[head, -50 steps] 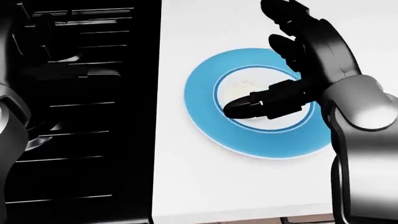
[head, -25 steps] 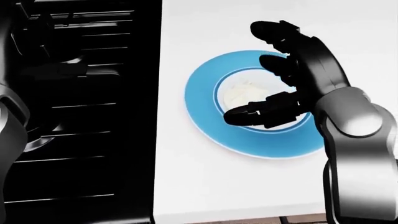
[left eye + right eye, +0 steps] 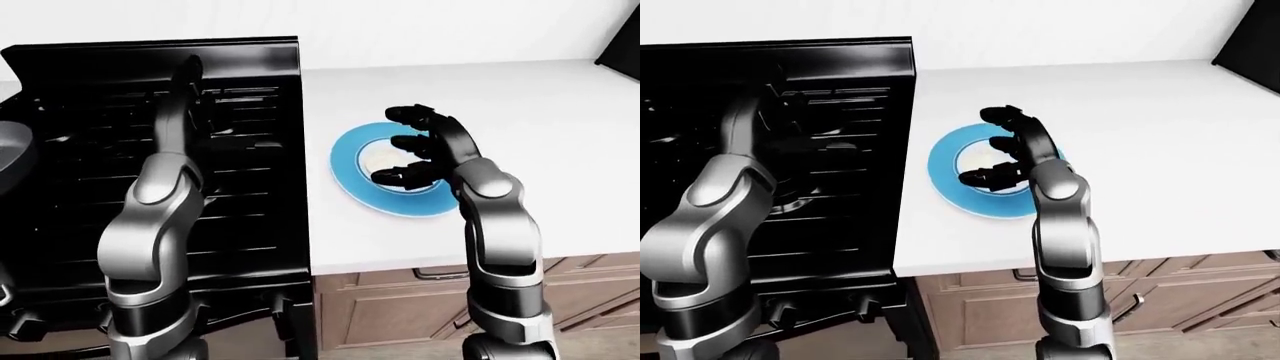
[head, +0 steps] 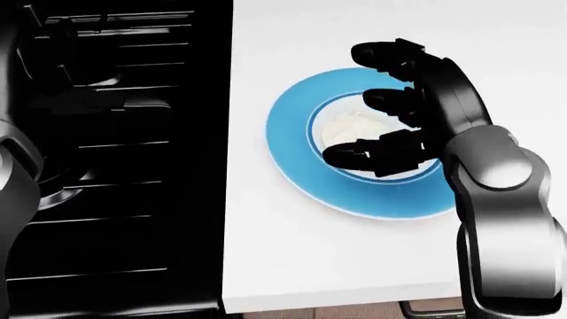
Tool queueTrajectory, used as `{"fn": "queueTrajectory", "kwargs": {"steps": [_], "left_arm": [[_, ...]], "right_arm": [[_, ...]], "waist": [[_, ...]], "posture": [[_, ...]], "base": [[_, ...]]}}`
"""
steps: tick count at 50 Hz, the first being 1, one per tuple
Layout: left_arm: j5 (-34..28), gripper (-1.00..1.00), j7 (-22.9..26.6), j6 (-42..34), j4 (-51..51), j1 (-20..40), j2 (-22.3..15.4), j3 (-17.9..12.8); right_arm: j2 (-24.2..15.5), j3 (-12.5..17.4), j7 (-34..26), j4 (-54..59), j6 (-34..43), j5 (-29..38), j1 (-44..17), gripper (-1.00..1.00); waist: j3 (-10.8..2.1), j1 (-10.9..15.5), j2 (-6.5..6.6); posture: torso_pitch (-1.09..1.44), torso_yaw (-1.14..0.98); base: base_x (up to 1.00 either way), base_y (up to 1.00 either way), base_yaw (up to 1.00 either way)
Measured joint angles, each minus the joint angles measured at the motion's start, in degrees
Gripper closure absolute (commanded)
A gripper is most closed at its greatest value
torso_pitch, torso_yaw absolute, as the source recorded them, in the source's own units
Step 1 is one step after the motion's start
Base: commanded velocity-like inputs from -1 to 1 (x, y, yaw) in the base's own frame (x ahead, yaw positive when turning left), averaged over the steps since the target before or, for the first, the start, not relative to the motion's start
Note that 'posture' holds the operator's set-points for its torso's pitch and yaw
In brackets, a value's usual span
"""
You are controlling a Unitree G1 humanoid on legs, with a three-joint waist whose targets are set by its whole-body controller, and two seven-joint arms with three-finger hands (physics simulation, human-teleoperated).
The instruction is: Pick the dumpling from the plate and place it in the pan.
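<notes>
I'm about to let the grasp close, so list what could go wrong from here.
1. The right hand stands open about the dumpling, its fingers not yet round it; an uneven close may push the dumpling across the plate rather than grip it.
2. The left hand is raised over the black stove, possibly in the carry path.

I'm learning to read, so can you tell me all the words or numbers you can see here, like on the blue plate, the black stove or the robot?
There are none to read.
Plate: plain blue rim, white middle, no writing.
Dumpling: no marks.
Stove: all black, with no label or number showing; its knobs at the bottom of the left-eye view are too dark to tell.
Counter, cabinets, right hand and left hand: no text.
</notes>
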State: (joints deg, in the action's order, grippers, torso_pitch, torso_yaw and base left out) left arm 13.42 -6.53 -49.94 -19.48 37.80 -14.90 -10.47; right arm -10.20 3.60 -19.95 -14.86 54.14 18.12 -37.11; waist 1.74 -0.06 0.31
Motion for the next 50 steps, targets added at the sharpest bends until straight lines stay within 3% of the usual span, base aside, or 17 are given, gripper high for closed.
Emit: {"fn": "queueTrajectory", "kwargs": {"steps": [50], "left_arm": [[0.02, -1.0, 0.01, -0.28, -0.23, 0.16, 0.04, -0.05]], "right_arm": [[-0.17, 0.06, 4.14, 7.21, -6.82, -2.21, 0.98, -0.43]], "waist": [[-0.21, 0.03, -0.2]], "posture": [[0.0, 0.0]], "base": [[0.0, 0.0, 0.0]]}}
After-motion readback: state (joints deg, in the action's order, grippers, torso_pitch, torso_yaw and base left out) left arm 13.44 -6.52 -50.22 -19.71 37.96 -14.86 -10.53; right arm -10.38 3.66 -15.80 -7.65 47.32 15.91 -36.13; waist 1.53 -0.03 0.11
